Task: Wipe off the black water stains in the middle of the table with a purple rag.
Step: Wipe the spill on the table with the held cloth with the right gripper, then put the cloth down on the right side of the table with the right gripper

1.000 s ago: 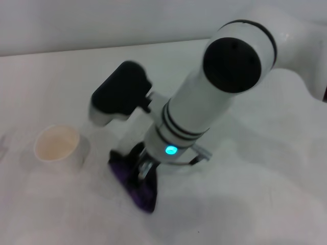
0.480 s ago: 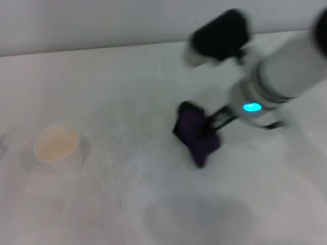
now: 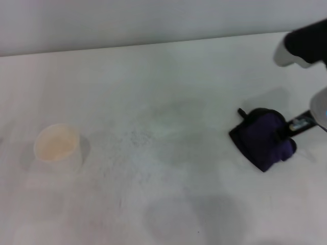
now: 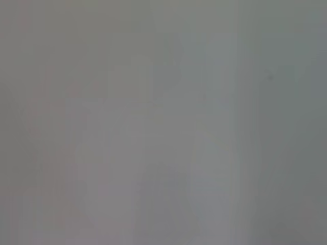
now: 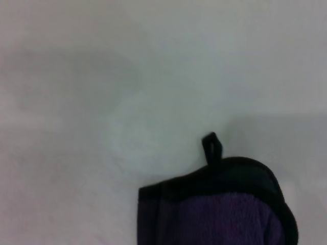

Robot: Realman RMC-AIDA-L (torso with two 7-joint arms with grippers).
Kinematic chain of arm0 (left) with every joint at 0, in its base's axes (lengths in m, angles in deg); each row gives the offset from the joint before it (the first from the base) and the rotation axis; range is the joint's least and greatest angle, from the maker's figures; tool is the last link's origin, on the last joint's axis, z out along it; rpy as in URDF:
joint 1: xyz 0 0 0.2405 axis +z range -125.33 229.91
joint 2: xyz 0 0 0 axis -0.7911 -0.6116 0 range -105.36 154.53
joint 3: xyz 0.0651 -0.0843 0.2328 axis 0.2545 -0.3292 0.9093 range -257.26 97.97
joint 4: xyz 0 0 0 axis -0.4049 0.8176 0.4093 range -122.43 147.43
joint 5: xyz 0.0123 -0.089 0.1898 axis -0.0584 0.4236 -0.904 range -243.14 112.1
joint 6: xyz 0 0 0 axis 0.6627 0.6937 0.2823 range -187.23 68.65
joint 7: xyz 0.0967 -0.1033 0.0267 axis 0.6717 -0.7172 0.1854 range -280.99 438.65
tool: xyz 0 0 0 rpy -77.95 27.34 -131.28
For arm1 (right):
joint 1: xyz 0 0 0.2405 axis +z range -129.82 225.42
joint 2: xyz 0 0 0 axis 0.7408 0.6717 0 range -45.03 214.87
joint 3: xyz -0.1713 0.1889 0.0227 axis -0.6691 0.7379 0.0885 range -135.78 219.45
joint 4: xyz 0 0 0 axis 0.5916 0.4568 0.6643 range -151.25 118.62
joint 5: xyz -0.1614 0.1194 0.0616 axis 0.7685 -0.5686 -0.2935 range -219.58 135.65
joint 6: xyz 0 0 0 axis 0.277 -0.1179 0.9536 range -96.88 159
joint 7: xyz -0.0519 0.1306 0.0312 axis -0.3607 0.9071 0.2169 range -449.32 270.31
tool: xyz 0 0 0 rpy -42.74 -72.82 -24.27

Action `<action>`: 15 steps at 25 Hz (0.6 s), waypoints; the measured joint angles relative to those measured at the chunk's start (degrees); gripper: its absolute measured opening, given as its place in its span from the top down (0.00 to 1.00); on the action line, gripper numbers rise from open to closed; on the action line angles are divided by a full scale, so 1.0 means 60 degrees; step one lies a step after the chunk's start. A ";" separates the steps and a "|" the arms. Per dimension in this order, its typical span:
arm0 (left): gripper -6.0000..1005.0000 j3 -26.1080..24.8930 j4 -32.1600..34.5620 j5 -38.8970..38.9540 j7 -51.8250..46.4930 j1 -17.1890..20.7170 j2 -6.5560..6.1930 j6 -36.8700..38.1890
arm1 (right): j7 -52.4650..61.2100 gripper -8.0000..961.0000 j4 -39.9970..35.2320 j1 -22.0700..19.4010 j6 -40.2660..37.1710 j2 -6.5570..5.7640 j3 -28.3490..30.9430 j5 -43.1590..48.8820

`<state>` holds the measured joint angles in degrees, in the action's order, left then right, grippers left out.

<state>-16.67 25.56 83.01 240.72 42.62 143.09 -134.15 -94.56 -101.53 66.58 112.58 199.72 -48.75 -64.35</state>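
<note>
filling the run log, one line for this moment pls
right gripper: holds purple rag | table: no dark blot seen | cup: left side

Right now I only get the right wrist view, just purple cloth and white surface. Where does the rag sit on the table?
Observer: The purple rag is at the right side of the table, bunched in the right end effector.
Operator: Any black stain in the middle?
Observer: No dark blot shows there in the head view, only faint grey speckles.
Operator: Anything else out there?
Observer: A white paper cup stands far to the left, well apart from the rag.
</note>
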 joint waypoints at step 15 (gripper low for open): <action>0.11 0.0007 0.0128 0.0004 0.0000 -0.0292 -0.0003 0.0068 | -0.0818 0.89 0.0168 -0.0201 -0.0110 0.0007 0.0022 -0.1015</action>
<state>-16.63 26.32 83.04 240.72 40.86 143.07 -133.74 -99.46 -100.53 65.37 111.92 199.76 -48.62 -70.44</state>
